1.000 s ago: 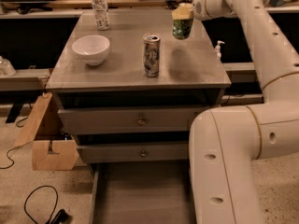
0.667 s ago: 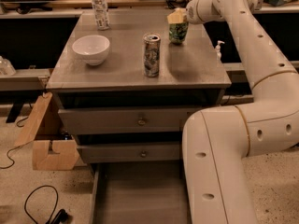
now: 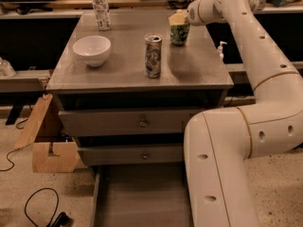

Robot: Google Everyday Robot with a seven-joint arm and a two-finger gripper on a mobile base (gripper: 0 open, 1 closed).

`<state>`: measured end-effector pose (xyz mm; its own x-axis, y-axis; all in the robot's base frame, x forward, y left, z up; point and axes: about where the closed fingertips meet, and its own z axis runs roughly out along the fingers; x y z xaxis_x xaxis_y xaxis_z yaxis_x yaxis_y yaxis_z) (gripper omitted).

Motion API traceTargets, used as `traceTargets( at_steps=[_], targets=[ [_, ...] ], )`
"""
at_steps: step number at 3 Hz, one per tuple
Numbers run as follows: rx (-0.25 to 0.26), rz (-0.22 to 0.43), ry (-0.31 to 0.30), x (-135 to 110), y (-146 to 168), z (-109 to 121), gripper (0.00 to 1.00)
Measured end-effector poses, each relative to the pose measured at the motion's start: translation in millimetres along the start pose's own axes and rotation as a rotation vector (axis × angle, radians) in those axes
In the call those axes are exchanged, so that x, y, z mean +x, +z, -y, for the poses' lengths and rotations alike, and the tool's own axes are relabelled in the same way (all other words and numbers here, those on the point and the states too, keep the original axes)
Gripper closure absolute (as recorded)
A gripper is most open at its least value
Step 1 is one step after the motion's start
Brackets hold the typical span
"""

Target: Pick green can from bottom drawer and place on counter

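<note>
The green can is dark green with a pale pattern. It stands upright at the far right of the grey counter, at or just above the surface. My gripper comes in from the right and sits over the can's top, opening, the pale lid still in view. The bottom drawer is pulled open at the foot of the cabinet. Its flat grey floor shows nothing on it, and my arm covers its right side.
A tall slim can stands mid-counter, left of the green can. A white bowl sits on the left and a water bottle at the back. Two closed knobbed drawers are below. A cardboard box and a cable lie on the floor at left.
My gripper has carried the green can slightly left and down, from above the counter's far right edge to the counter surface.
</note>
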<state>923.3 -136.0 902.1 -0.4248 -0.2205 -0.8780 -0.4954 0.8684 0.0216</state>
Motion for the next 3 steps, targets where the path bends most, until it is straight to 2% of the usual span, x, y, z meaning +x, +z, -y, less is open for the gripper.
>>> traceTargets(
  at_steps=[2, 3],
  targets=[
    [-0.006, -0.006, 0.001, 3.5, 6.2, -3.0, 0.00],
    [-0.006, -0.007, 0.001, 3.8, 6.6, -3.2, 0.00]
  ],
)
